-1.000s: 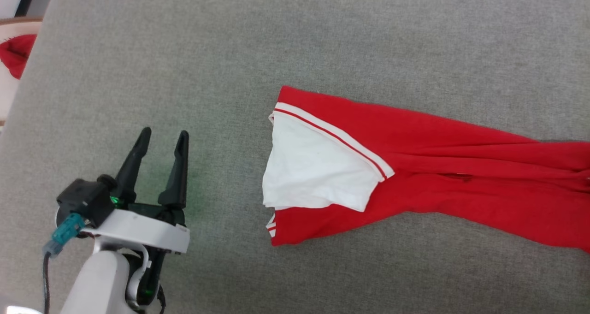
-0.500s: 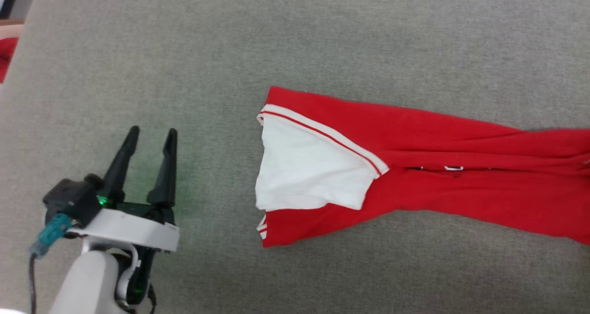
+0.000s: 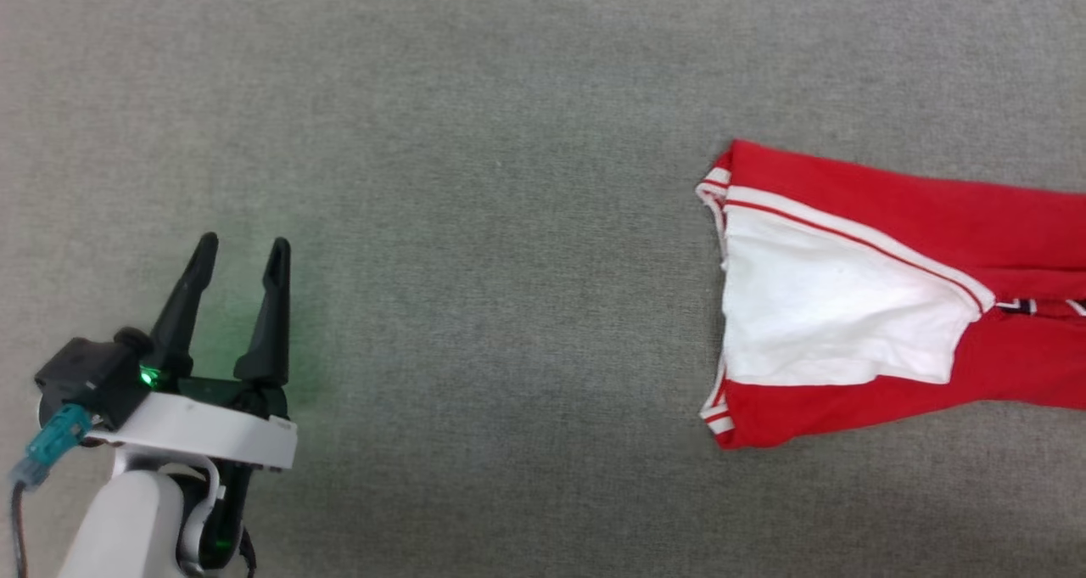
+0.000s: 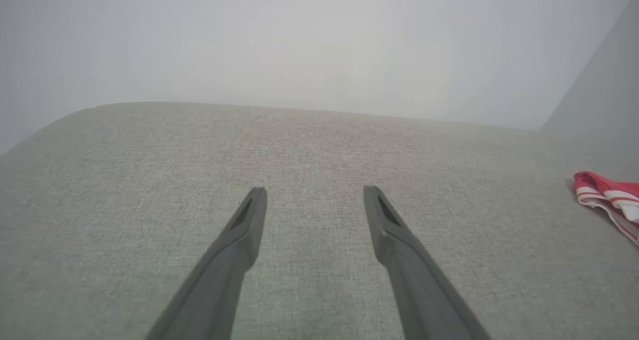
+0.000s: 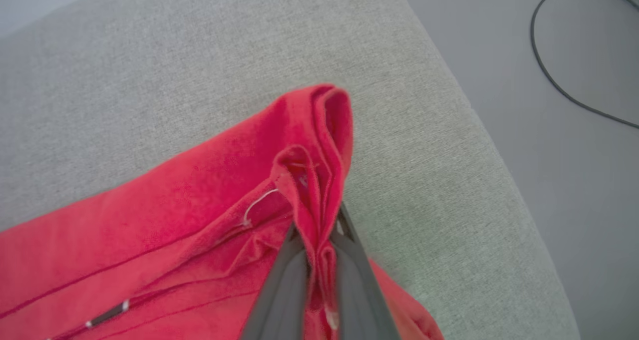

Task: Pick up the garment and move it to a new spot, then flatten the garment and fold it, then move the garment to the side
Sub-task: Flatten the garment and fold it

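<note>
**Red garment pinched at one end, cut off at the frame edge**

In the right wrist view, the right gripper [image 5: 319, 230] rises from 6 o'clock with its fingers [image 5: 284, 290] pressed together on a bunched fold of the garment [image 5: 199, 220]. The fold hides their tips. Beyond lies the grey cushion [image 5: 199, 55], then the floor [image 5: 574, 155] with a dark cable [image 5: 549, 75] at 1 o'clock.

In the head view, the left gripper [image 3: 243, 243] sits at 8 o'clock over the cushion [image 3: 475, 221], fingers wide apart and holding nothing. Well apart from it, at 3 o'clock, the garment [image 3: 857, 306] lies flat with its white lining showing. Its far end runs off the frame, and only slivers of a dark mark show in a crease.

In the left wrist view, only the striped hem [image 4: 606, 197] peeks in at 3 o'clock.
</note>
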You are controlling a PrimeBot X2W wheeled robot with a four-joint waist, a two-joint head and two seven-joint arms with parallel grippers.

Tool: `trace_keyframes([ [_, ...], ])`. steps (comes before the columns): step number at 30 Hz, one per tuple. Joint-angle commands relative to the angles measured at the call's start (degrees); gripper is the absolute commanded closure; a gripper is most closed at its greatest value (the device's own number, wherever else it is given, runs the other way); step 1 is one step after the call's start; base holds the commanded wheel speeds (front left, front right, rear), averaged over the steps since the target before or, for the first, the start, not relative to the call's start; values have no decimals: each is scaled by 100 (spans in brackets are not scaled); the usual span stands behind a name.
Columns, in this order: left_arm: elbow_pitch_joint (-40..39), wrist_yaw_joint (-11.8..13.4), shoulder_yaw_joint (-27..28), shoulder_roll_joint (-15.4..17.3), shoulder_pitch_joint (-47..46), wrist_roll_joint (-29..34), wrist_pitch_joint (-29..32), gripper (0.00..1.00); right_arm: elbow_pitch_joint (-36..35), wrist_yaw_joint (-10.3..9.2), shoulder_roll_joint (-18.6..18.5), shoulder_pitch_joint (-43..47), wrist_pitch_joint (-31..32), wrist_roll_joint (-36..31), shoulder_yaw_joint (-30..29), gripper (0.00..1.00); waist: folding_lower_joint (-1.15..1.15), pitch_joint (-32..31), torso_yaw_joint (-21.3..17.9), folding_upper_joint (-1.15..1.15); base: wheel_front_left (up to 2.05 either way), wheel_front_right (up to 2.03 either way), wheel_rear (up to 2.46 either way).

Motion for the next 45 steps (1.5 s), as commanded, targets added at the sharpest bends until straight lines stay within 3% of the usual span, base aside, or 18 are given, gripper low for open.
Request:
trace_keyframes([
  [1,-19,-10,-12,26,-21,-32,-5,0,37,-6,-7,-103,-46,-15,-7,100,0,46,-67,0,0,0,0],
  [5,-8,-10,-20,57,-28,-32,-4,0,91,-6,57,-185,-98,87,267,100,0,16,-174,0,0,0,0],
  [11,137,-11,-101,-10,27,-45,-4,0,-396,-6,194,-13,-163,349,1136,100,0,-160,-284,0,0,0,0],
  [21,255,-10,-123,-197,177,-108,-5,0,-2526,-4,774,468,444,677,2732,100,0,-408,-221,0,0,0,0],
  [28,301,-10,-163,-358,204,-152,-5,0,-3462,-4,1286,250,788,589,3721,100,0,-477,-23,0,0,0,0],
  [36,315,-11,-204,-496,133,-205,-4,0,-3188,-4,1597,-143,707,347,4460,100,0,-424,215,0,0,0,0],
  [45,355,-10,-289,-584,12,-261,-4,0,-2190,-4,1669,-275,293,274,4670,100,0,-275,421,0,0,0,0],
])
